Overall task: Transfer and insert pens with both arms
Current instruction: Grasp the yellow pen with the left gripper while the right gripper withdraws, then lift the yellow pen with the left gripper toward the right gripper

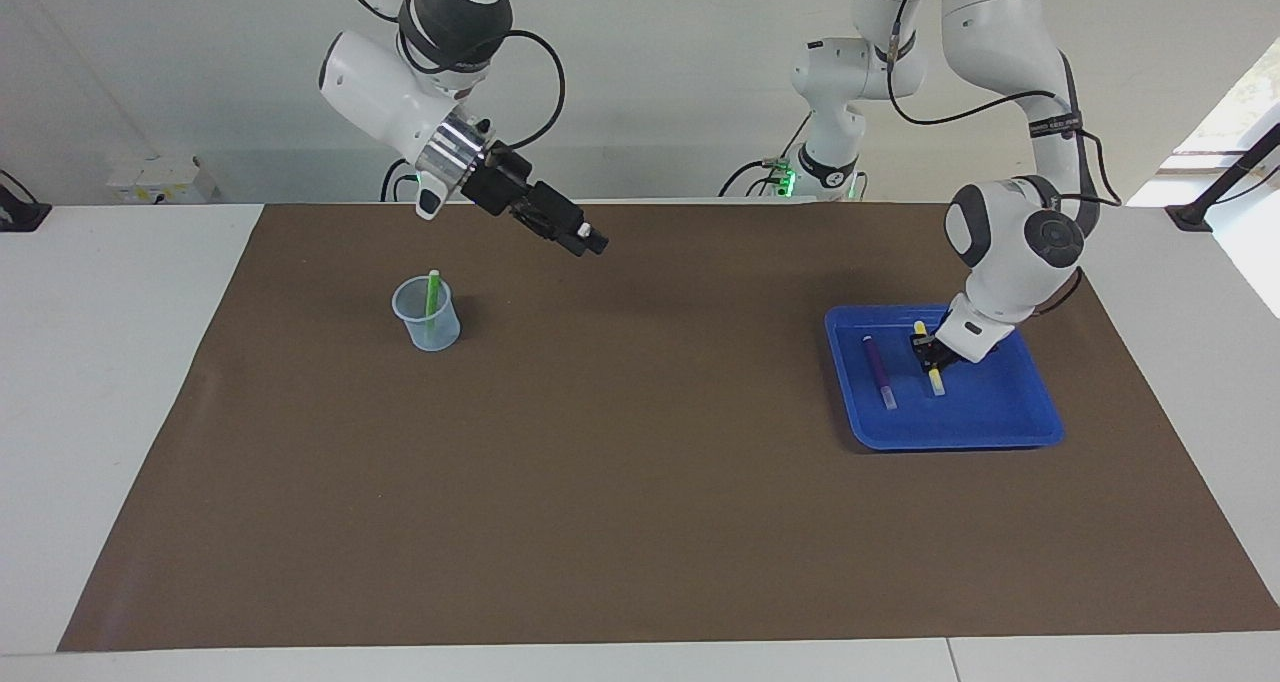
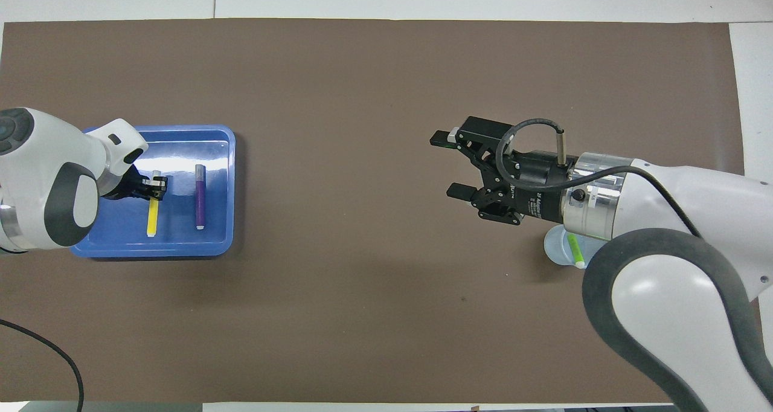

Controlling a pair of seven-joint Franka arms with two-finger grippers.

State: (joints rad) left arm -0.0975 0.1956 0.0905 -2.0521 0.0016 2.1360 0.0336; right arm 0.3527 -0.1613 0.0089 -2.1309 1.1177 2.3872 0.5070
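One light, stiff, slick yellow pen [image 1: 931, 367] in the blue tray [image 1: 1010, 417], pinched near its upper end by the left gripper [image 1: 926, 352], may pivot; the right gripper [image 1: 590, 240] hangs spread.

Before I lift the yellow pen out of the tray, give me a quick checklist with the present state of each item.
1. Left claw shut on the slim yellow marker pen: ok.
2. Purple marker pen apart from that grip, lying in the blue plastic tray: ok.
3. Right claw open over the brown mat: ok.
4. Clear plastic cup upright, green marker pen inside: ok.
5. Grip firmness: cannot tell.
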